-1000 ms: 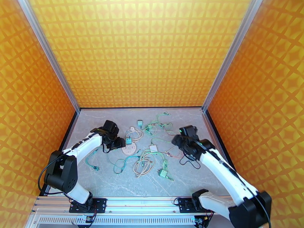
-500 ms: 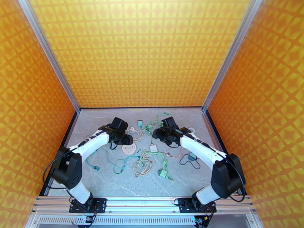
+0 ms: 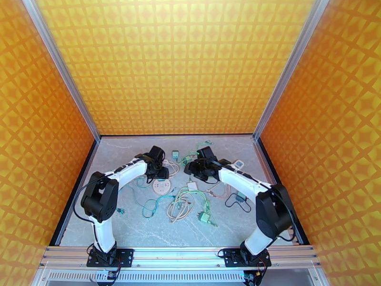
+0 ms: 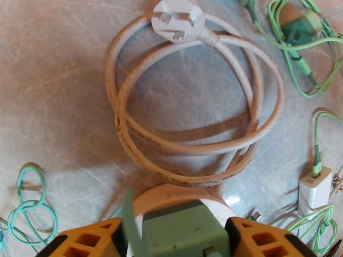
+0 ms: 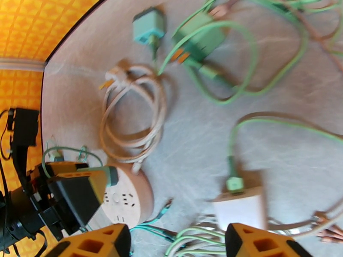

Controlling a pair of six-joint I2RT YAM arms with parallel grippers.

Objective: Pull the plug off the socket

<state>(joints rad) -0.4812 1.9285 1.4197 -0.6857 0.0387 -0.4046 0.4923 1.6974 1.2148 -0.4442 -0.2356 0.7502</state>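
While left hand [image 4: 176, 241] grips green plug [image 4: 184, 230] at socket [image 4: 171, 195], right hand [image 5: 178, 243] splayed wide.

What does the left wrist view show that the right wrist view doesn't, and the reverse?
Left wrist: both fingers of the left end effector flanking the green plug. Right wrist: the socket's slotted face, a teal adapter, the wall and the open right end effector. Both: the plug on the round socket, the coiled white cable and the white charger.
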